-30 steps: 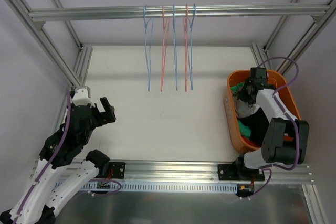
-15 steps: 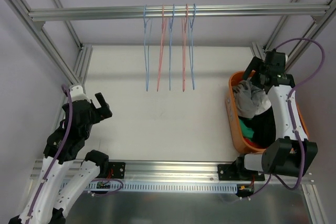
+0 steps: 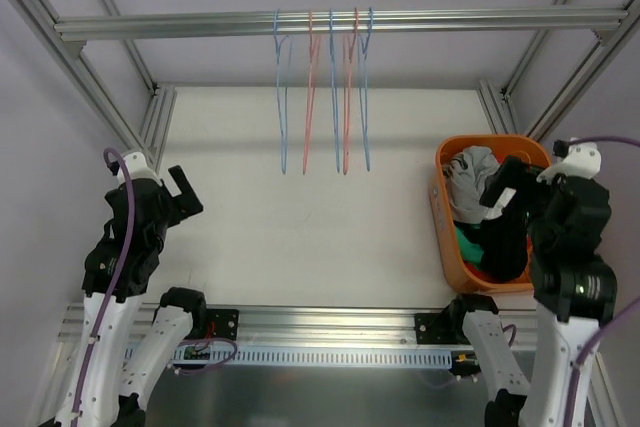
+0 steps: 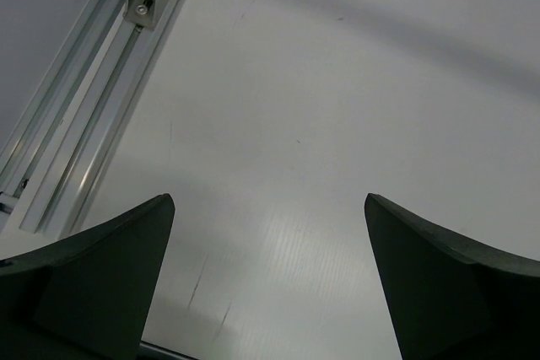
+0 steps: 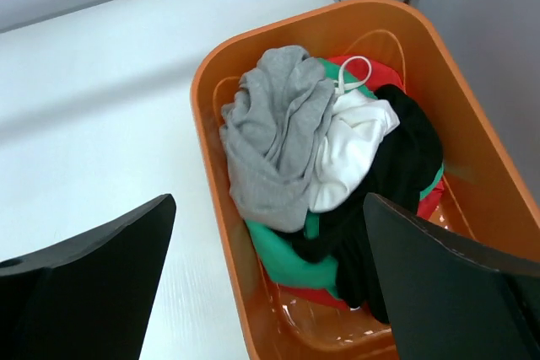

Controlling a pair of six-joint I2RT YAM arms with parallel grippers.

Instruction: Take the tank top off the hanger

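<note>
White table (image 3: pixel 300 237) lies under bare hangers (image 3: pixel 325 97) at top centre. What seems the grey tank top (image 5: pixel 270 141) tops the orange basket (image 5: pixel 209 73) at right. Both left gripper (image 4: pixel 268 200) and right gripper (image 5: pixel 268 200) gape, empty. Removal looks done; only retreat remains.

Gray tank top (image 3: pixel 470 182) is lying crumpled in the orange basket (image 3: pixel 438 207), at about 3 o'clock on the table. It's sitting bunched on top of the other clothes (image 5: pixel 371 183), toward the basket's 12 o'clock end and against its 9 o'clock wall. Five thin wire hangers (image 3: pixel 333 97), alternating blue and red, are hanging edge-on in a tight cluster from the rail (image 3: pixel 180 24) at 12 o'clock, well apart from the tank top.
</note>
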